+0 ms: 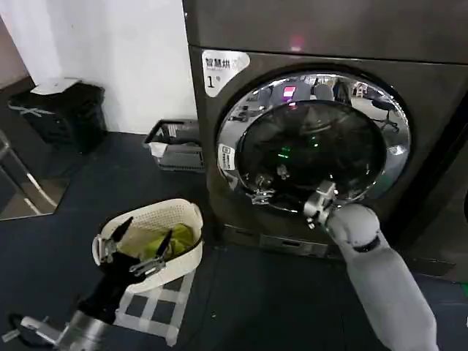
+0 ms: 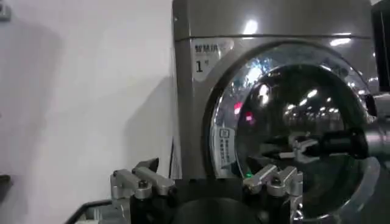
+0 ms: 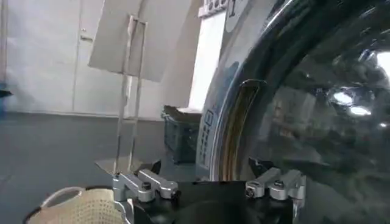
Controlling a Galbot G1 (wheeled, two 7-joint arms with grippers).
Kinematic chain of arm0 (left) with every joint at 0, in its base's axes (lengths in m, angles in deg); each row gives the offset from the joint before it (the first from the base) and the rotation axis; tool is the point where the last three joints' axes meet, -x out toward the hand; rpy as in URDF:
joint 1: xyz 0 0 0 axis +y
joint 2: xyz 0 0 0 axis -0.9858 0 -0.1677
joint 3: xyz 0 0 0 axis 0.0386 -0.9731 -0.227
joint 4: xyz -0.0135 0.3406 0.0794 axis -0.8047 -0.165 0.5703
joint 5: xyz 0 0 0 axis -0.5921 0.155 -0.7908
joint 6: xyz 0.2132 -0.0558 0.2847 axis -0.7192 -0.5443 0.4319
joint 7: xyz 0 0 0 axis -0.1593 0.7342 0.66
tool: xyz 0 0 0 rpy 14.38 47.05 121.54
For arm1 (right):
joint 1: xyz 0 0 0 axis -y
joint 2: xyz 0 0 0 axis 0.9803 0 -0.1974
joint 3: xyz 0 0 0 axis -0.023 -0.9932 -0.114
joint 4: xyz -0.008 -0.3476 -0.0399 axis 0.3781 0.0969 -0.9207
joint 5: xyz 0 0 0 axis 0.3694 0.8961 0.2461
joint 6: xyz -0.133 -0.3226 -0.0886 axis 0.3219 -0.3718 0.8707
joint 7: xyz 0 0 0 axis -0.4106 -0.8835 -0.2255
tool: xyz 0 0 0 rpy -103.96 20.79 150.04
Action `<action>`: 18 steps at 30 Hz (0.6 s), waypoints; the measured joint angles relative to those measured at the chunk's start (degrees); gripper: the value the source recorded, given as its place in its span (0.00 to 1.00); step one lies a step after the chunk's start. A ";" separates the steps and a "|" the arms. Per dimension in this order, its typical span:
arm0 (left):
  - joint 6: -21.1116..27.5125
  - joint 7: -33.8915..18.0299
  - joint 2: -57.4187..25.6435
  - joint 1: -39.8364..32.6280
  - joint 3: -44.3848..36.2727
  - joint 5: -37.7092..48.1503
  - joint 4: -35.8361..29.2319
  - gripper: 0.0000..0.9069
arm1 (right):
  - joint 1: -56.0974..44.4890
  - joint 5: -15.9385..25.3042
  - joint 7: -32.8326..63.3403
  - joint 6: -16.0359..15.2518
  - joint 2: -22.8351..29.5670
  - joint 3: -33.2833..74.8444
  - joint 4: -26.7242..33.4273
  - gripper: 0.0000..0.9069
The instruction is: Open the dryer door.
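Observation:
The dryer (image 1: pixel 329 29) is a big dark grey machine with a white label marked "1" (image 1: pixel 223 69). Its dryer door (image 1: pixel 314 142), a chrome rim around dark glass, faces me and lies against the front. My right gripper (image 1: pixel 289 196) is open at the door's lower left rim, one finger towards the rim's edge and the other over the glass. In the right wrist view the open gripper (image 3: pixel 206 164) straddles the chrome rim (image 3: pixel 234 131). My left gripper (image 1: pixel 148 228) hangs open over the white basket, well away from the door. The left wrist view has its gripper (image 2: pixel 204 169) facing the dryer door (image 2: pixel 298 122).
A white laundry basket (image 1: pixel 191 219) with green cloth stands on the dark floor left of the dryer. Against the white wall sits a grey crate (image 1: pixel 179 146), with a black bin (image 1: pixel 66 113) farther left. Left of that bin a metal stand (image 3: pixel 131 91) holds a flat panel.

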 joint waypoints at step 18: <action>3.29 1.45 0.21 -0.20 0.07 -0.16 -1.03 1.00 | 2.59 -0.26 0.09 0.12 1.95 -3.56 3.39 1.00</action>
